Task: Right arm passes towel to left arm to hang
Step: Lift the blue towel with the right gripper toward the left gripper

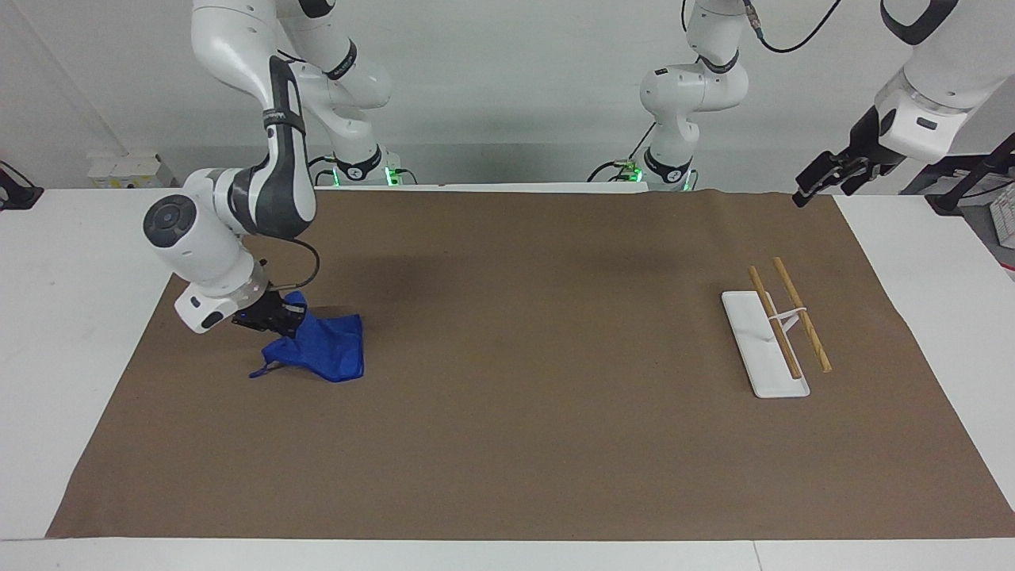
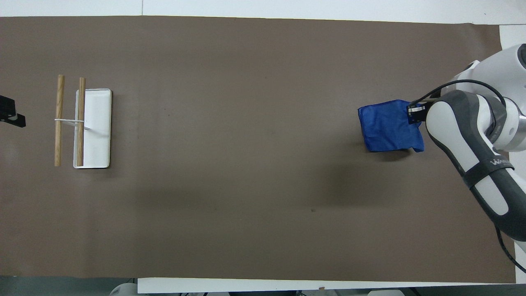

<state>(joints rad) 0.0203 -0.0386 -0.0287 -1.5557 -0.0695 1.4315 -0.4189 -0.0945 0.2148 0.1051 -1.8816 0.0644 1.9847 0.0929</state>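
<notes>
While your left arm waits, its left pincer (image 1: 825, 176) hangs over the edge of the brown mat (image 1: 507, 444) at that arm's end of the counter (image 1: 71, 262); its fingers are apart. A little farther from the robots on that side, you have the white rack (image 1: 749, 333) with its two wooden rods (image 1: 801, 313) resting on the mat. At the right arm's end, your right pincer (image 1: 277, 317) is clamped on one bunched edge of the blue towel (image 1: 329, 353). You see that edge raised off the mat, while the cloth drapes down and its lower part touches the mat, with the loop string (image 1: 260, 371) trailing beside it.
</notes>
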